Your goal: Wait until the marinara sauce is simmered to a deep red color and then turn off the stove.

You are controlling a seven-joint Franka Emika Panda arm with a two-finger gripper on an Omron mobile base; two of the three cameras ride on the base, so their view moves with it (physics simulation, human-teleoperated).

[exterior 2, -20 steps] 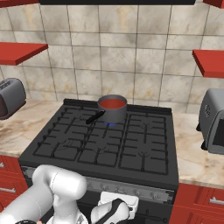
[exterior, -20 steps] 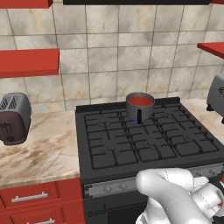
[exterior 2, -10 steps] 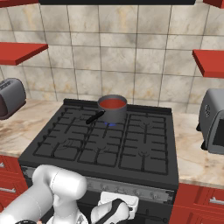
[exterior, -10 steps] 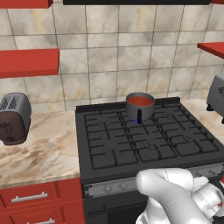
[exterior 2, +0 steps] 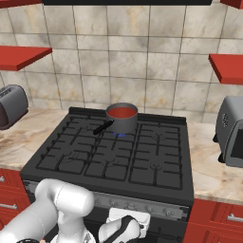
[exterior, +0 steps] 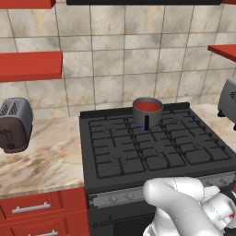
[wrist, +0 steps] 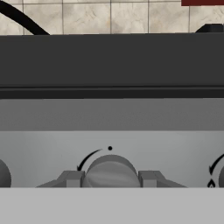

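Tiled kitchen unchanged; sauce holds red as before. Gripper stays closed on stove knob — ready to turn off.

Sauce: the marinara sauce is a smooth, flat red circle.
Pot: a small grey saucepan holds the sauce and stands upright, with a short dark handle.
Place: it sits on a back burner of the stove (a bit of blue shows under it).
Stove: wide and black, with dark grates and a grey front strip.
Knob: a round grey knob on that strip.
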